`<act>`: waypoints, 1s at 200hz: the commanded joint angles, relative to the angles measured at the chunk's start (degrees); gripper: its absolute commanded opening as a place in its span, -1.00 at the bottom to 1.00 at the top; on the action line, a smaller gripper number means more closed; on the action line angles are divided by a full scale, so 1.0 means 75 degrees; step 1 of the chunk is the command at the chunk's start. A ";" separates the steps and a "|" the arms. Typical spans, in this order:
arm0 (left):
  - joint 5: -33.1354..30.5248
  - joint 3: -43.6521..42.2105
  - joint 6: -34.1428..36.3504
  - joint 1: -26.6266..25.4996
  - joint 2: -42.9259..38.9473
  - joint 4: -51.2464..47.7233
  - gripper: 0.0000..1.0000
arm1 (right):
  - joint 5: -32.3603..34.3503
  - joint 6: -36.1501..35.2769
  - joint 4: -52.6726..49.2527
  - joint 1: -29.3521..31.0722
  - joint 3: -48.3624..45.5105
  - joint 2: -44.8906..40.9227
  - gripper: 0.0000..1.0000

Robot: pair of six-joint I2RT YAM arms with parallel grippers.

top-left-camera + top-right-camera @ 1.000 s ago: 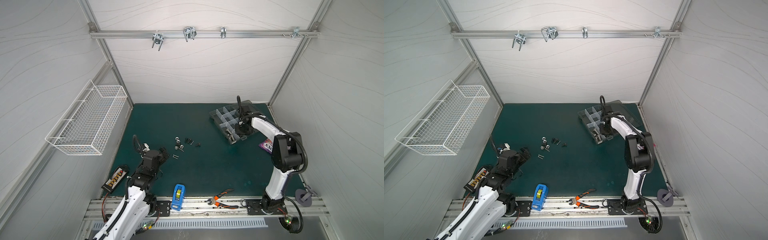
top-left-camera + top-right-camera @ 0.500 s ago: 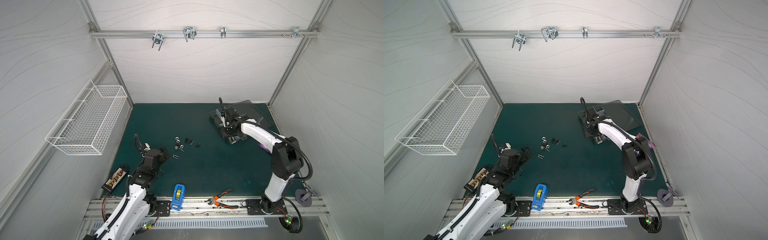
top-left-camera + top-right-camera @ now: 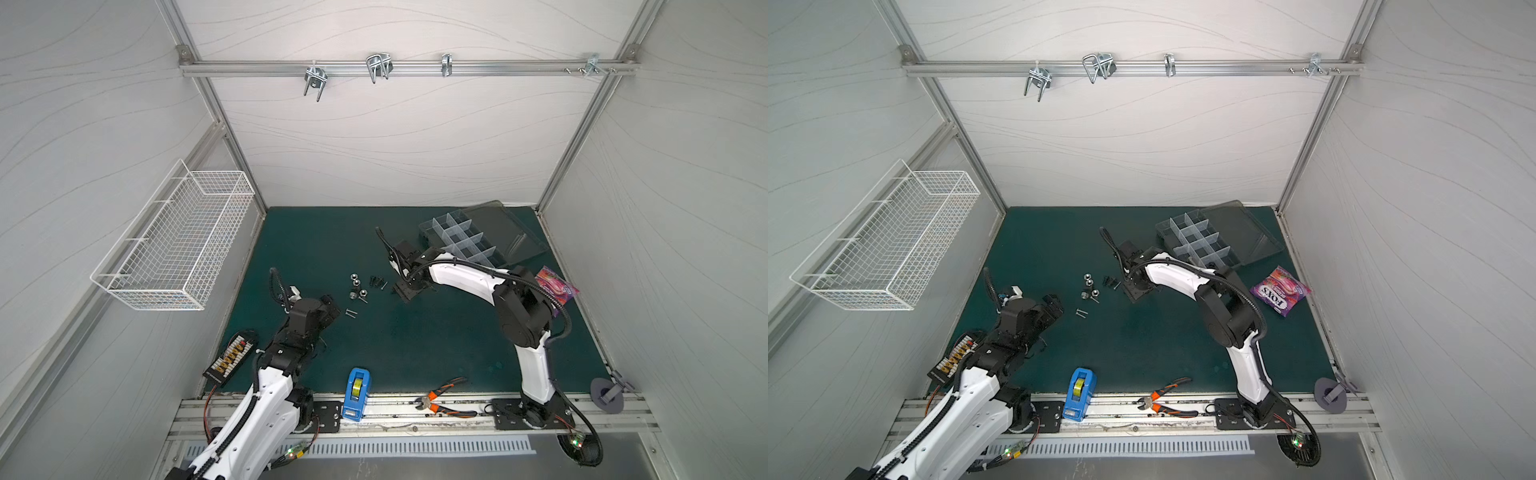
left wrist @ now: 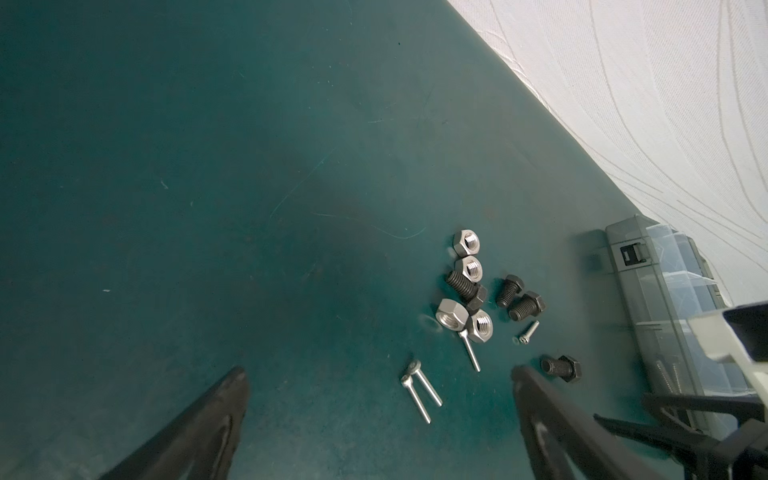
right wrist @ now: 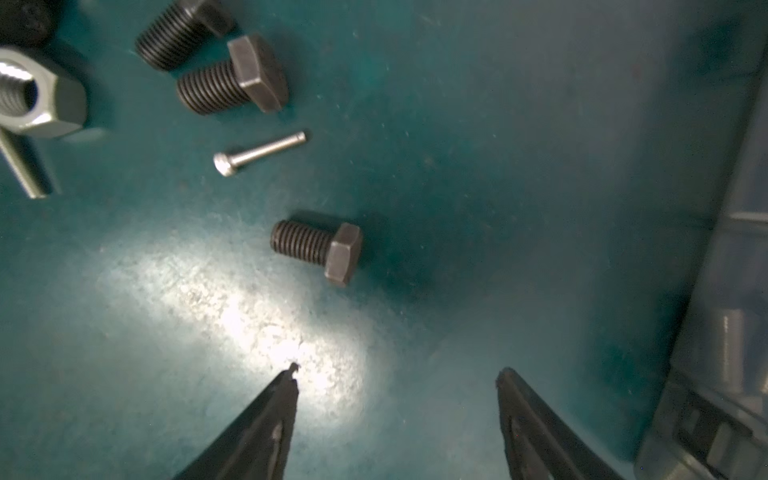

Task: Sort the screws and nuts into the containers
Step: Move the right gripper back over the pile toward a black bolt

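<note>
Black hex-head bolt (image 5: pixel 318 249) lies on its side on the green tabletop (image 5: pixel 478 166), alone, just ahead of the right tool (image 5: pixel 399 374). That tool's jaws stand apart with nothing between them, tips low over the tabletop and clear of the bolt. Short silver screw (image 5: pixel 257 153) lies just beyond the bolt. Past it are two more black bolts (image 5: pixel 232 79) side by side, with one silver nut (image 5: pixel 37 95) at the frame edge.

The left wrist view shows the whole loose cluster:
- four silver nuts (image 4: pixel 467 243)
- a fourth black bolt (image 4: pixel 465 289) touching the nuts
- a long thin screw (image 4: pixel 469 349) with its head against a nut
- a pair of thin screws (image 4: pixel 419 390) side by side, nearest the left tool (image 4: pixel 379 376)

Left tool jaws are spread wide and empty, short of the pair.

Containers are the compartments of a clear grey organizer box (image 3: pixel 461 241) with its smoky lid (image 3: pixel 507 232) folded back. The box sits at the far right of the tabletop, apart from the cluster. In both top views the right tool is between box and cluster. What the compartments hold is too blurred to tell.

Further out are a candy bag (image 3: pixel 1281 291) right of the box, orange pliers (image 3: pixel 1163 401) and a blue tape dispenser (image 3: pixel 1077 392) at the near edge, and a white wire basket (image 3: pixel 888 241) on the left wall.
</note>
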 commanded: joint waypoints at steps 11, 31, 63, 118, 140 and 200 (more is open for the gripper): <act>0.0012 0.0328 -0.0055 -0.0008 0.0029 0.0307 0.99 | -0.0074 -0.0273 -0.0003 -0.0034 0.0249 0.0324 0.54; 0.0016 0.0320 -0.0066 -0.0008 0.0022 0.0308 0.99 | -0.0160 -0.0281 -0.0004 -0.0019 0.0362 0.0486 0.51; 0.0023 0.0337 -0.0061 -0.0008 0.0027 0.0304 0.99 | -0.0260 -0.0328 -0.0023 -0.0029 0.0605 0.0815 0.50; 0.0021 0.0339 -0.0062 -0.0008 0.0021 0.0298 0.99 | -0.0317 -0.0351 -0.0085 -0.0023 0.1144 0.1391 0.48; 0.0018 0.0328 -0.0061 -0.0008 0.0031 0.0314 0.99 | -0.0259 -0.0351 -0.0150 -0.0035 0.1437 0.1638 0.44; 0.0019 0.0326 -0.0055 -0.0008 0.0056 0.0344 0.99 | -0.0544 -0.0246 -0.0346 -0.0092 0.2017 0.2051 0.10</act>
